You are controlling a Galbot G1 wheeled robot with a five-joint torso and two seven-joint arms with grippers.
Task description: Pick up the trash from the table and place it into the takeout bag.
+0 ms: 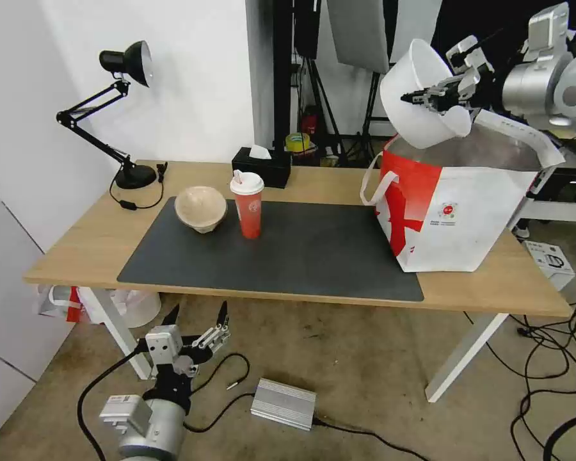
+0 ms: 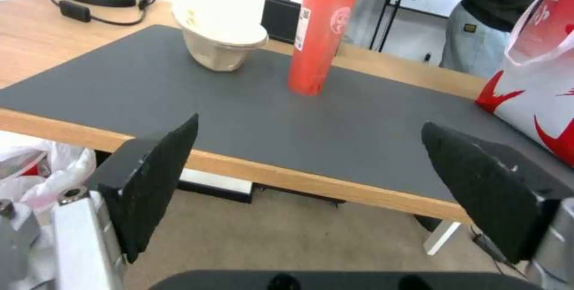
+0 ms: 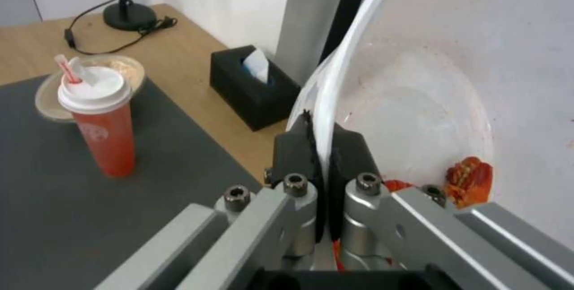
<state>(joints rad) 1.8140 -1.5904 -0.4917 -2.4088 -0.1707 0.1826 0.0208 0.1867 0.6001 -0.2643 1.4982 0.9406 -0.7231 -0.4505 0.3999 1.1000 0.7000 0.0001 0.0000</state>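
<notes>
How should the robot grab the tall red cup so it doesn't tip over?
Probably grip the red cup around its straight red middle, below the white lid, coming in level from the table's front edge. It stands upright and tall, so a low push could topple it. The beige bowl sits close on its left side; the open left gripper waits below.

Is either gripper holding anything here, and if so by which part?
The right gripper is shut on the rim of the white bowl, tilted above the takeout bag. The left gripper is open and holds nothing.
</notes>
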